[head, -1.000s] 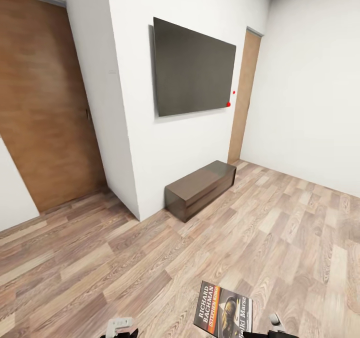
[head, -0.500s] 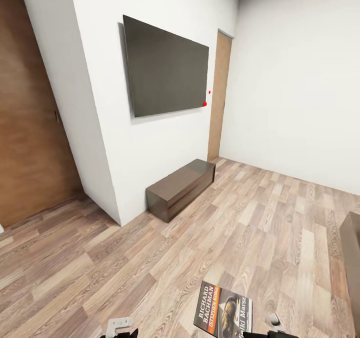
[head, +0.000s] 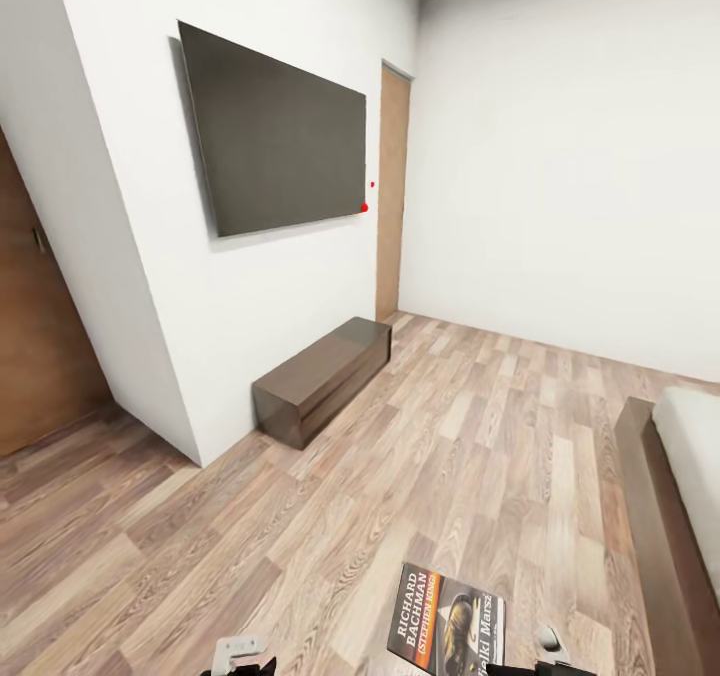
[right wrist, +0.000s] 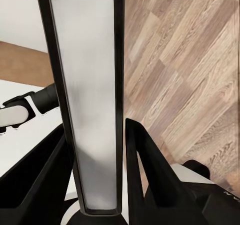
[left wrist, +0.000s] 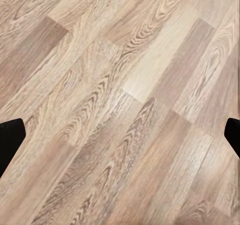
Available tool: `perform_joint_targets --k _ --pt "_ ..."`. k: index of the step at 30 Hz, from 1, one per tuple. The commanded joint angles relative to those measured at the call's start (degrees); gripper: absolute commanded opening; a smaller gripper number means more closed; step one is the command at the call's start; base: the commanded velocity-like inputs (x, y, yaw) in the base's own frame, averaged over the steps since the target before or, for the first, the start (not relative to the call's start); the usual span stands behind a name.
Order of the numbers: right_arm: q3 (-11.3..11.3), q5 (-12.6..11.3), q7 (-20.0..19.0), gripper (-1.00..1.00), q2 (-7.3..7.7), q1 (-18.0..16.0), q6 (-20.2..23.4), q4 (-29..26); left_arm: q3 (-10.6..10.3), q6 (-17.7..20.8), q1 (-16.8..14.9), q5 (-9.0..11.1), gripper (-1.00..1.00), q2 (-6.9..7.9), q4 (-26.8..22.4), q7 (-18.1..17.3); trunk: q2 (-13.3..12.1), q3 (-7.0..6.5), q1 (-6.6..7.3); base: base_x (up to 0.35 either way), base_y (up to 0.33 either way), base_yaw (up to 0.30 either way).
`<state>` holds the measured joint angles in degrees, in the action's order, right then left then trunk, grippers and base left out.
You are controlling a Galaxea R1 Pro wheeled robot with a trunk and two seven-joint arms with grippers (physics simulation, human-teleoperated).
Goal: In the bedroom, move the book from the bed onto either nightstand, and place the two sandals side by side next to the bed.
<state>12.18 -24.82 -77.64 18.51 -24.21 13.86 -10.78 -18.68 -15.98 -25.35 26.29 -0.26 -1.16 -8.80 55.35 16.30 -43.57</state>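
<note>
At the bottom edge of the head view, the book (head: 447, 624) stands upright over the wood-plank floor (head: 420, 476), clamped edge-on between the right gripper (right wrist: 97, 150) fingers. The left gripper (left wrist: 120, 135) hangs with jaws wide apart over bare planks. The bed (head: 675, 496) lies right; a dark bench (head: 320, 378) sits under the wall screen (head: 275, 136).

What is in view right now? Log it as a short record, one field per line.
room: white walls, wood floor
wall: black screen; low bench below it
bed: corner at right edge of head view
book: held upright in right gripper, cover facing the head camera
left gripper: open, empty, over bare floor
doors: one beyond the screen
</note>
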Motion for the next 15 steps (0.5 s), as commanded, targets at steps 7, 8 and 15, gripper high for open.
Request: perform_joint_targets --k 7,8,15 --pt "0.3 -0.66 -0.15 -1.0 0.04 -0.05 0.64 -0.02 -0.39 -0.21 -0.05 0.6 1.0 0.0 0.1 -0.26 0.05 0.07 0.0 0.0 0.0 -0.282" --pt "0.3 -0.66 -0.15 -1.0 0.04 -0.05 0.64 -0.02 -0.39 -0.22 -0.05 0.6 1.0 0.0 0.1 -0.26 0.05 0.07 0.0 0.0 0.0 -0.282" --pt "0.3 -0.66 -0.15 -1.0 0.04 -0.05 0.64 -0.02 -0.39 -0.2 -0.05 0.6 1.0 0.0 0.1 -0.26 0.05 0.07 0.0 0.0 0.0 -0.282"
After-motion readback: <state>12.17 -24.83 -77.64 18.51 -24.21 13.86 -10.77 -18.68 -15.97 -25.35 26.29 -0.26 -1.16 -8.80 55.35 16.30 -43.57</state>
